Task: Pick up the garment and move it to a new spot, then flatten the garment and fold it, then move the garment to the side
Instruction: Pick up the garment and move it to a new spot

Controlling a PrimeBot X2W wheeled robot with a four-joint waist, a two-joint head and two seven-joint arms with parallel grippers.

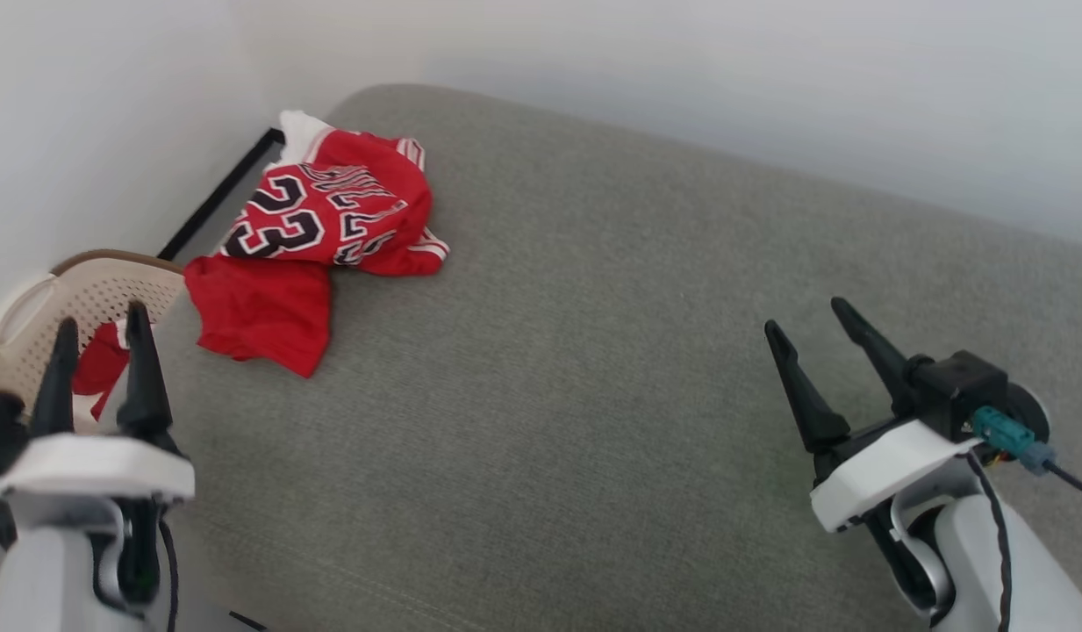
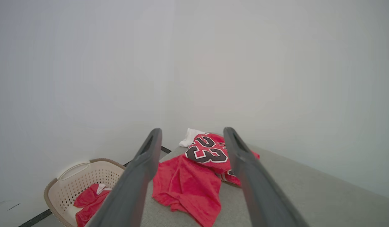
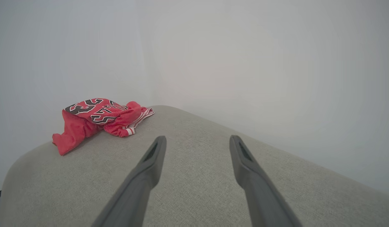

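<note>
While left claw (image 1: 102,316), right claw (image 1: 806,313) gape — one garment (image 1: 321,219) on the table.

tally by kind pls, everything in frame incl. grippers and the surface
Jersey: 1
Laundry basket: 1
Red cloth in the basket: 1
Grey table: 1
Grippers: 2, left gripper and right gripper, both open
Total: 6
</note>
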